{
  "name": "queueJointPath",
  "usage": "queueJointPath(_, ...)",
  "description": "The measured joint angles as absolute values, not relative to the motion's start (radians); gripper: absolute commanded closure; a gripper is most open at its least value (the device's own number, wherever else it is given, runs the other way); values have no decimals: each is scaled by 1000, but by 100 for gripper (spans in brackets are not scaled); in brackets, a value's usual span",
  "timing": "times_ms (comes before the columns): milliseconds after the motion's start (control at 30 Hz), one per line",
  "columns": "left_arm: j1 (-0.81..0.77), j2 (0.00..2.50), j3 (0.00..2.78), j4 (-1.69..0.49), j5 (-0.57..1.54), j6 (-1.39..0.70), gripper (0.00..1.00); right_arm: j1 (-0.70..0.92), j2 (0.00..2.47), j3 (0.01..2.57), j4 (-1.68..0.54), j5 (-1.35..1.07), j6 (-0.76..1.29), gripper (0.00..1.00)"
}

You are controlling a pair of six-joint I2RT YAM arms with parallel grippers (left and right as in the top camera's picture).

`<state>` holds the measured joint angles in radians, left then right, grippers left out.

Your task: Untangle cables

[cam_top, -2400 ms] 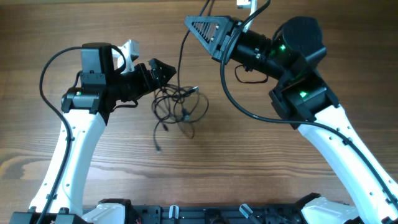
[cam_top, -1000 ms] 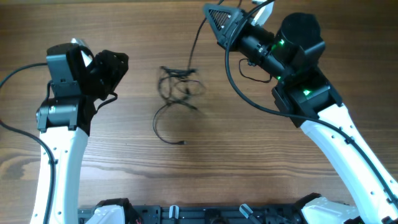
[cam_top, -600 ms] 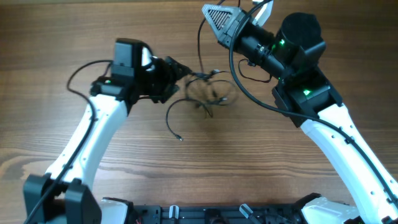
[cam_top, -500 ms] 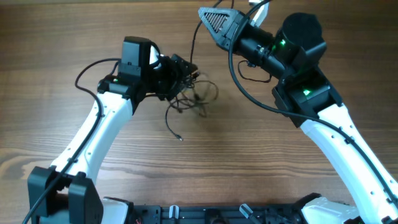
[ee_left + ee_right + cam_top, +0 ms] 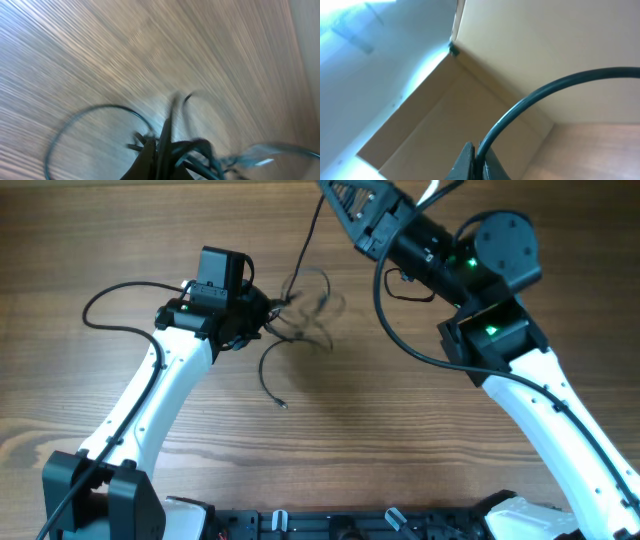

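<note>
Nearest: loose tail (image 5: 266, 375) curls on the table (image 5: 400, 450), with its plug (image 5: 284, 405) lying free. Behind it, left gripper (image 5: 266, 315) is clamped shut on the cables (image 5: 308, 305). The left wrist view is motion-blurred but shows several strands pinched between closed fingers, loops fanning out over the wood. Bundle hangs over the far half of the table, just beside the left fingertips. It is lifted, not resting. Farthest: right gripper (image 5: 476, 161) is closed on one cord (image 5: 306, 240), which runs from the bundle up to the top edge.

Risks, as judged:
- Left pinches many strands at once, so pulling apart could cinch the knot rather than free the cord.
- The thin cord could slip from the right fingers under a hard pull.
- A plug could snag in a loop and strain.
- Right gripper is at the frame edge, so probably little reach remains.
- The free tail could whip and re-loop around the bundle.
- The blur suggests fast motion, and a jerk makes tightening likelier.
</note>
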<state>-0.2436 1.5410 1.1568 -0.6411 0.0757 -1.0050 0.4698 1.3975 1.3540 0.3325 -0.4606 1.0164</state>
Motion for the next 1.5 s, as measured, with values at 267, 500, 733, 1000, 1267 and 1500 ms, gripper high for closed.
queueJointPath(267,-241,1541,1157,-636,-61,-978,96,466,1243,1357,107,-101,834,95)
queueJointPath(500,-147,1537,1148,-440,283,-868,88,460,1226,1369,-205,231,805,95)
queueJointPath(733,-31,1490,1147,-458,535,-830,18,460,1226,1369,-157,293,805,96)
queueJointPath(1000,-59,1488,1148,-544,459,-834,13,457,1225,1369,-27,66,890,96)
queueJointPath(1267,-165,1488,1148,-481,511,-1005,18,457,1251,1368,133,-205,1035,95)
queueJointPath(1500,-165,1488,1148,-478,558,-1094,19,457,1252,1369,235,-217,1063,95)
